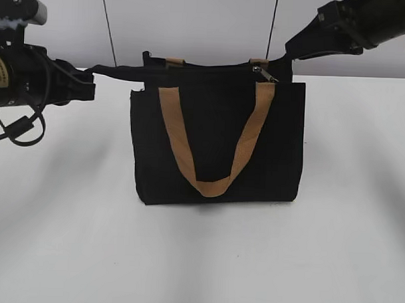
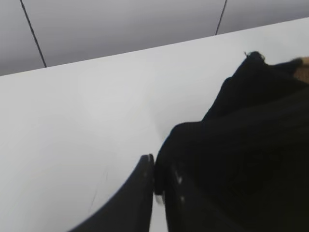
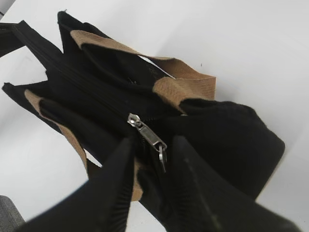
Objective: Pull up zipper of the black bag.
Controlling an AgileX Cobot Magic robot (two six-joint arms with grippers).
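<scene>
The black bag (image 1: 216, 152) stands upright on the white table, its tan straps hanging down the front. The zipper (image 3: 96, 89) runs along the top, with the silver pull (image 1: 264, 74) near the right end. My left gripper (image 1: 92, 76) is shut on the black fabric tail at the bag's top left end (image 2: 193, 145) and holds it stretched to the left; its jaws (image 2: 155, 166) are pinched together. My right gripper (image 3: 154, 141) is on the black fabric at the bag's top right corner, with the fabric between its fingers; the silver pull (image 3: 147, 133) lies to the left, beyond the fingertips, not gripped.
The white table (image 1: 199, 258) stretches around the bag. A grey panelled wall (image 1: 193, 25) stands behind it. The right arm (image 1: 353, 24) reaches in from the upper right and the left arm (image 1: 25, 79) from the left edge.
</scene>
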